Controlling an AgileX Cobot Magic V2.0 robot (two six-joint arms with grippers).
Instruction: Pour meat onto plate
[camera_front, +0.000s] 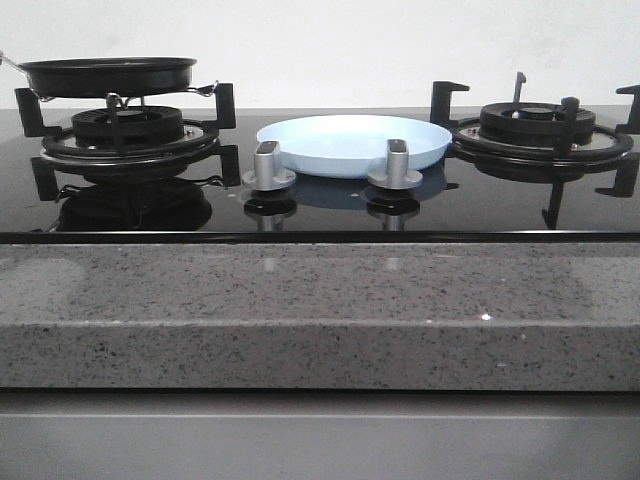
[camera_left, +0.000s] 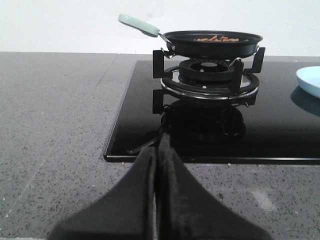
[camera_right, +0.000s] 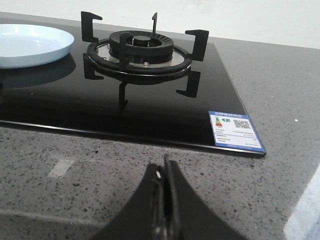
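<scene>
A black frying pan (camera_front: 108, 75) rests on the left burner, its pale green handle (camera_left: 138, 24) pointing away from the hob. Orange-brown meat (camera_left: 216, 38) slices lie inside the pan, seen only in the left wrist view. The pale blue plate (camera_front: 352, 143) sits on the black glass between the two burners, behind the knobs; it is bare. My left gripper (camera_left: 158, 145) is shut with nothing in it, low over the grey counter in front of the pan. My right gripper (camera_right: 163, 167) is shut and holds nothing, over the counter in front of the right burner (camera_right: 140, 50).
Two silver knobs (camera_front: 268, 165) (camera_front: 395, 163) stand in front of the plate. The right burner's pan support (camera_front: 545, 125) carries nothing. A blue label (camera_right: 234, 131) sits at the glass hob's corner. A grey speckled stone counter (camera_front: 300, 290) surrounds the hob.
</scene>
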